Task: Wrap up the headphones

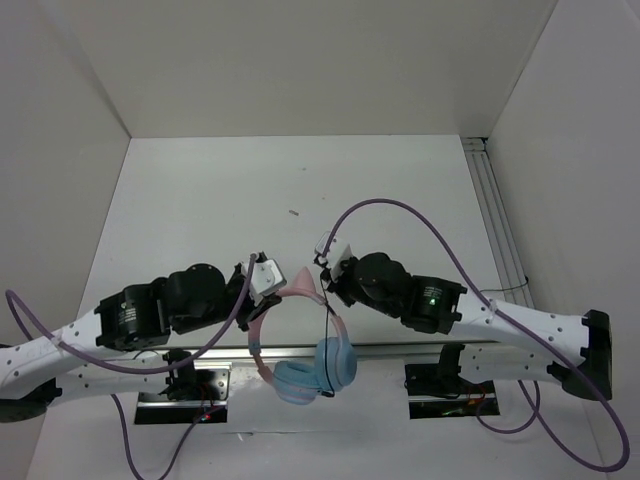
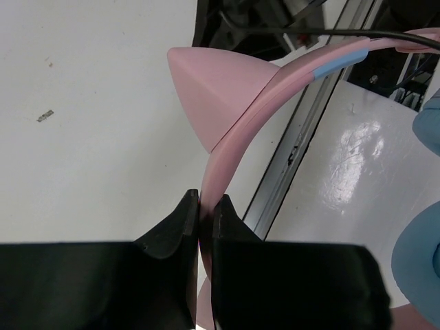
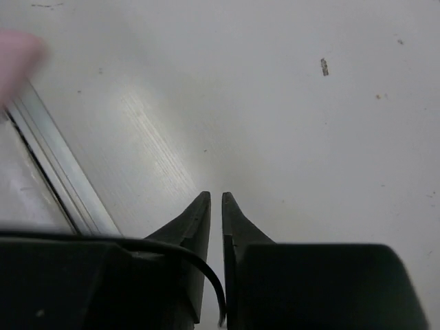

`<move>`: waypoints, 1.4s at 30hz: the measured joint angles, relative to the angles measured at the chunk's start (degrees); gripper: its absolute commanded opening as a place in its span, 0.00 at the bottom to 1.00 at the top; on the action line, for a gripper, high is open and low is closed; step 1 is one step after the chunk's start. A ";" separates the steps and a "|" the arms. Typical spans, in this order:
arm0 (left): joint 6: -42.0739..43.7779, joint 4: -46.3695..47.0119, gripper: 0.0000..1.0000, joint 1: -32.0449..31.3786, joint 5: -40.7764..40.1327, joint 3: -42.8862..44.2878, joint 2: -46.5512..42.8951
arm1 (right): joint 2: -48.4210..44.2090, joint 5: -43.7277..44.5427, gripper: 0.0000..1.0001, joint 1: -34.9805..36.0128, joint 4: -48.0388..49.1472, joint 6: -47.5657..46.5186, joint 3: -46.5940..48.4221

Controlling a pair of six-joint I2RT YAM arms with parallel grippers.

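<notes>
The headphones (image 1: 300, 345) hang above the table's near edge, between the two arms. They have a pink cat-ear headband (image 2: 237, 137) and light blue ear cups (image 1: 318, 372) hanging low. My left gripper (image 2: 205, 201) is shut on the headband just below one cat ear (image 2: 216, 89). In the top view it (image 1: 262, 288) sits left of the band. My right gripper (image 3: 214, 198) is slightly open around the thin black cable (image 3: 172, 249), which curls over one finger into the gap. From this gripper (image 1: 326, 264) the cable (image 1: 327, 312) drops down to the ear cups.
An aluminium rail (image 1: 400, 350) runs along the near edge under the headphones. Another rail (image 1: 495, 210) lines the right side. Thick purple robot cables (image 1: 420, 215) loop over both arms. A small dark speck (image 1: 294, 212) lies mid-table. White walls enclose the table.
</notes>
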 measured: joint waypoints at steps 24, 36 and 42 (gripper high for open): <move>-10.62 0.98 0.00 -0.02 -11.10 5.53 -3.39 | 18.21 -38.16 0.56 -27.15 48.70 6.38 -20.61; -15.02 3.23 0.00 -0.02 -25.29 5.73 -1.33 | 27.04 -43.25 0.51 -28.09 61.22 11.28 -23.32; -15.52 7.06 0.00 -0.09 -28.22 3.19 -2.97 | 25.83 -43.23 0.54 -28.57 61.59 11.98 -23.32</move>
